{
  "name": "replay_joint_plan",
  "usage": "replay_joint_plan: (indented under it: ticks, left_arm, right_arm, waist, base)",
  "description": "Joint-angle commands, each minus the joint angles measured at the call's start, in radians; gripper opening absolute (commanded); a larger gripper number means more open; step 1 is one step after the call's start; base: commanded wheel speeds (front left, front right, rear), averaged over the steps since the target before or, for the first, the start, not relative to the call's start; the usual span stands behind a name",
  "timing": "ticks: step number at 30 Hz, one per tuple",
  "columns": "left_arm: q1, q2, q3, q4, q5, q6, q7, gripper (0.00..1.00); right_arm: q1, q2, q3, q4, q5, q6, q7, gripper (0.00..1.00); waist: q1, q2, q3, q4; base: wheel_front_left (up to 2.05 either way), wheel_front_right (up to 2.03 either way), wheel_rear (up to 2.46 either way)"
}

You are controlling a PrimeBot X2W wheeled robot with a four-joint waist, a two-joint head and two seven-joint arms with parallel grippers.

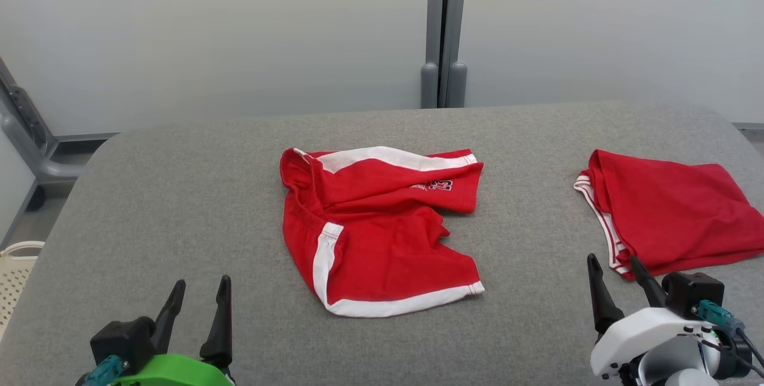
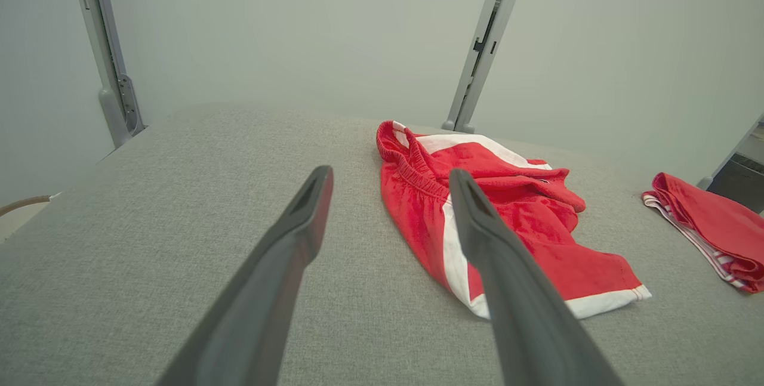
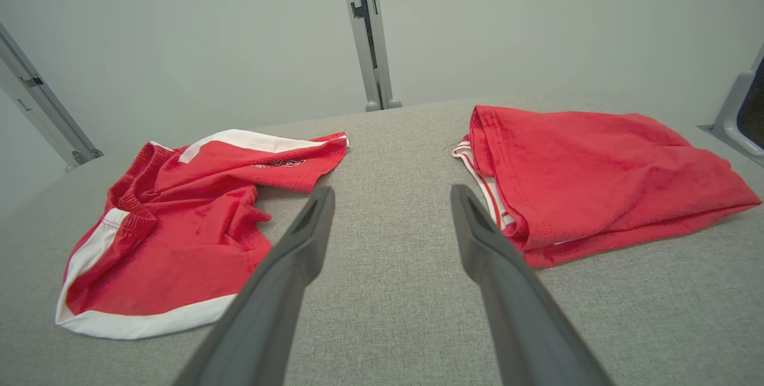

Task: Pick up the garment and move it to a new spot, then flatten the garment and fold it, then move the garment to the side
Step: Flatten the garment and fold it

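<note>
Lying crumpled, shorts (image 1: pixel 376 231), ahead of left end effector (image 1: pixel 202 282)

My head camera looks forward and down across the grey fabric-covered bench (image 1: pixel 179 207) from above its near edge, reaching its far edge. My left wrist camera rides low over the near left corner, aimed along the left gripper (image 2: pixel 389 174) toward the far edge. My right wrist camera rides low over the near right corner, aimed along the right gripper (image 3: pixel 392 190) at the far edge. All three share the crumpled red shorts with white trim (image 1: pixel 376 225) mid-bench, the folded red cloth garment (image 1: pixel 674 213) by the right edge and the grey metal upright post (image 1: pixel 444 28); both wrist views sit nearer the cloth
</note>
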Motion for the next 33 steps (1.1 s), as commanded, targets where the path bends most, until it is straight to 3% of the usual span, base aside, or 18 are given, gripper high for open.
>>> replay_joint_plan:
  ticks: [1,10,16,27,33]
  left_arm:
    - [0.024,0.013,0.000,0.000,0.003,0.012,0.002,1.00]
    - [0.113,-0.007,0.084,-0.009,-0.047,0.062,-0.017,1.00]
    - [0.146,-0.022,0.122,-0.044,-0.027,0.040,-0.025,1.00]
    - [0.142,-0.022,0.108,-0.055,0.015,0.001,-0.022,1.00]
    - [0.118,-0.020,0.091,-0.042,0.025,0.007,-0.006,1.00]
  right_arm:
    - [0.015,-0.003,0.000,0.008,0.000,-0.001,0.002,1.00]
    - [0.018,-0.003,0.026,0.057,-0.006,-0.001,-0.006,1.00]
    - [0.013,-0.003,0.036,0.065,0.010,-0.001,-0.021,1.00]
    - [0.010,-0.003,0.050,0.072,0.014,-0.001,-0.034,1.00]
    - [0.003,-0.003,0.046,0.075,0.006,-0.001,-0.039,1.00]
  waist:
    - [0.0000,0.0000,-0.008,-0.004]
    - [0.0000,0.0000,-0.030,0.008]
    - [0.0000,0.0000,-0.035,0.020]
    - [0.0000,0.0000,-0.024,0.022]
    - [0.0000,0.0000,-0.017,0.020]
  base:
    - [0.00,0.00,0.00]
    - [0.00,0.00,0.00]
    - [0.00,0.00,0.00]
    - [0.00,0.00,0.00]
    - [0.00,0.00,0.00]
